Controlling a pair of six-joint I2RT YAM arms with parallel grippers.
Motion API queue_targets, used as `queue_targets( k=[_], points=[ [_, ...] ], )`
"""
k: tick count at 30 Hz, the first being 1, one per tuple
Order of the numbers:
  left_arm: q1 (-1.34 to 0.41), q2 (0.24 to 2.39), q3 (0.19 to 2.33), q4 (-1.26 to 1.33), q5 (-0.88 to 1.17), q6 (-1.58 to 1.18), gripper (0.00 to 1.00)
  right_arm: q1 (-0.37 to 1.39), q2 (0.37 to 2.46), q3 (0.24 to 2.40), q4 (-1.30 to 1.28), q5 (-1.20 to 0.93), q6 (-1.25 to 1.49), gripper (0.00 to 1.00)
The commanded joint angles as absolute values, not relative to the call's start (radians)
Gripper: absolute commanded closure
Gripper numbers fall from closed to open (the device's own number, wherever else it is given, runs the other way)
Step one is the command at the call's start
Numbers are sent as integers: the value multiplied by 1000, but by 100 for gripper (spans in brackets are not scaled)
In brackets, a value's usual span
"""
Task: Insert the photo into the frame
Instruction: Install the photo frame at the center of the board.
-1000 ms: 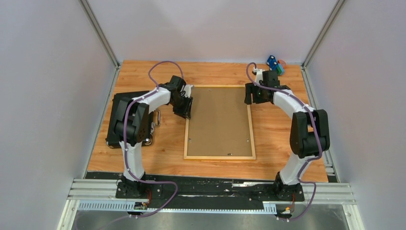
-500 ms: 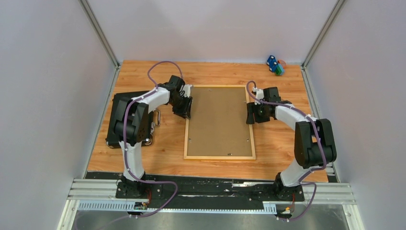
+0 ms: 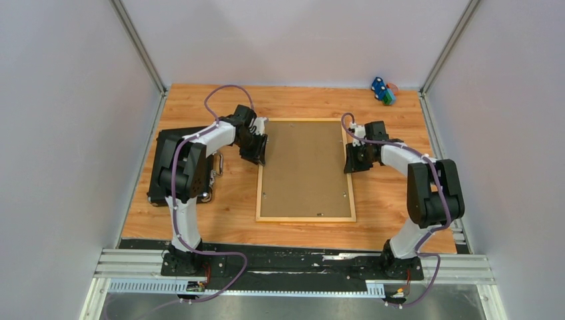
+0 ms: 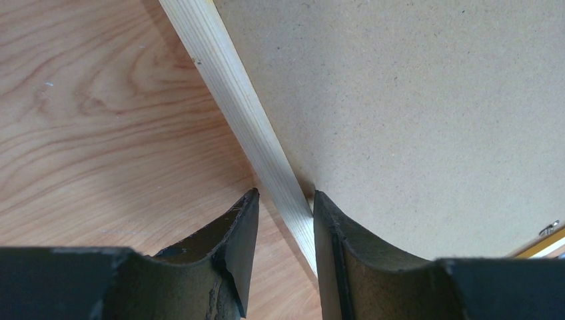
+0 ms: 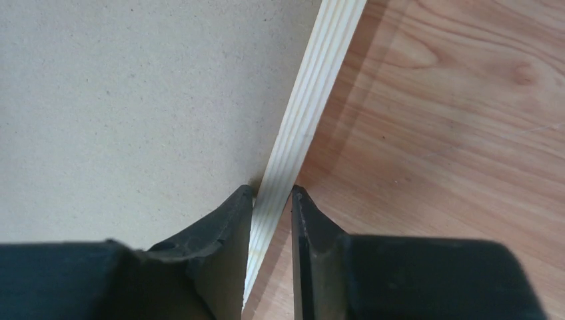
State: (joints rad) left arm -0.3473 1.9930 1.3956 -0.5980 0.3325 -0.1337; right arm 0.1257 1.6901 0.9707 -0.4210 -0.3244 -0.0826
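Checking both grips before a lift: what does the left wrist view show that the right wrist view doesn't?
Only left wrist: the left hand astride the left rail of the frame, and a small metal tab on the backing board. Only right wrist: the right hand pinching the right rail. Both: pale frame rail, brown backing board, wooden table.
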Motion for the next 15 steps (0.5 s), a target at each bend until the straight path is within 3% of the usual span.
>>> queue_targets(
  k=[1, 11, 15],
  points=[
    [-339, 1942, 1385, -585, 344, -136, 55, 122, 1729, 1035, -399, -311, -92, 78],
    [-310, 1964, 1402, -581, 333, -146, 56, 120, 1871, 1239, -406, -327, -83, 87],
    [-279, 1974, 1420, -570, 318, -156, 56, 121, 1933, 1339, -409, -323, -80, 79]
  ],
)
